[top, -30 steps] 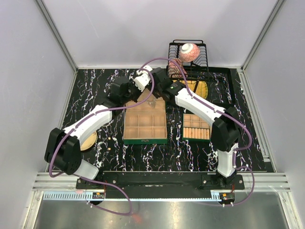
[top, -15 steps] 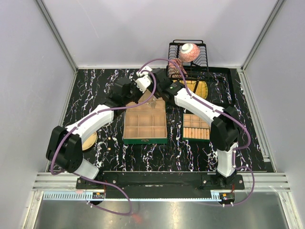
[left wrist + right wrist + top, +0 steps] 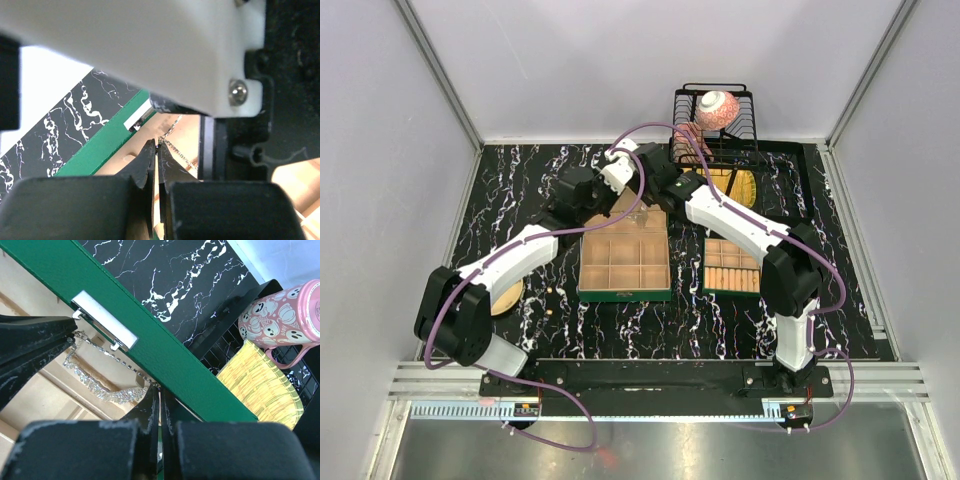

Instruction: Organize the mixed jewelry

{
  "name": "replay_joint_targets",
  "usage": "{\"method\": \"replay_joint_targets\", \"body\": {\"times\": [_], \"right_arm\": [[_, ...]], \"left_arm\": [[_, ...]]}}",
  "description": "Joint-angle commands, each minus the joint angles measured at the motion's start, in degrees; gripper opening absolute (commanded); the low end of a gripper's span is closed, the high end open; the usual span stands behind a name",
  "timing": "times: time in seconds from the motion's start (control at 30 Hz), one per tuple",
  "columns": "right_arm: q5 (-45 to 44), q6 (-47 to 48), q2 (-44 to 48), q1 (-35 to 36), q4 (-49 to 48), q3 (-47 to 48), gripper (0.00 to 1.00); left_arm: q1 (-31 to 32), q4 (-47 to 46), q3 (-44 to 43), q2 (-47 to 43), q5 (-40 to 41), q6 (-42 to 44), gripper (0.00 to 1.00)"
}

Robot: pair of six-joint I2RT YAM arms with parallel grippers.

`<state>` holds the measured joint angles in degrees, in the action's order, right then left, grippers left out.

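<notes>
A silvery necklace (image 3: pixel 102 390), one piece of the mixed jewelry, hangs by its thin chain (image 3: pixel 116 358) over the beige lining of the open green box lid (image 3: pixel 165 355). My right gripper (image 3: pixel 160 391) is shut on one end of the chain. My left gripper (image 3: pixel 158 145) is shut on the other end, with chain links (image 3: pixel 176 149) trailing from its tips. In the right wrist view the left fingers (image 3: pixel 30 342) show at the left edge. From above, both grippers (image 3: pixel 632 192) (image 3: pixel 650 186) meet over the back of the compartment box (image 3: pixel 625 262). Tiny pieces (image 3: pixel 552 291) lie on the table.
A second green box (image 3: pixel 732 268) sits right of the first. A gold plate (image 3: pixel 508 296) lies under the left arm. At the back stand a wire rack (image 3: pixel 715 140) with a bowl (image 3: pixel 717 108), a pink mug (image 3: pixel 285 315) and a yellow woven plate (image 3: pixel 260 385).
The left wrist has sunk slightly and the right has stayed in place, with the chain still held between them. Nothing was let go.
</notes>
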<state>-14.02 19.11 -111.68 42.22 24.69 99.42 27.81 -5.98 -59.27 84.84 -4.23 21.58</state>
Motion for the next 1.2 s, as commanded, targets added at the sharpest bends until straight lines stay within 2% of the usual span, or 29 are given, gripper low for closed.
{"method": "replay_joint_targets", "body": {"times": [0.0, 0.77, 1.17], "right_arm": [[-3.7, 0.2, 2.1, -0.4, -1.1, 0.8, 0.0], [-6.6, 0.9, 1.3, -0.6, -2.2, -0.4, 0.01], [-6.0, -1.4, 1.5, -0.9, -2.2, -0.7, 0.01]], "left_arm": [[-1.2, -2.8, 1.5, -2.5, 7.0, -1.6, 0.0], [-1.3, -3.2, 0.7, -0.1, 8.4, -4.6, 0.0], [-1.4, -4.8, 1.8, -0.6, 8.6, -9.4, 0.0]]}}
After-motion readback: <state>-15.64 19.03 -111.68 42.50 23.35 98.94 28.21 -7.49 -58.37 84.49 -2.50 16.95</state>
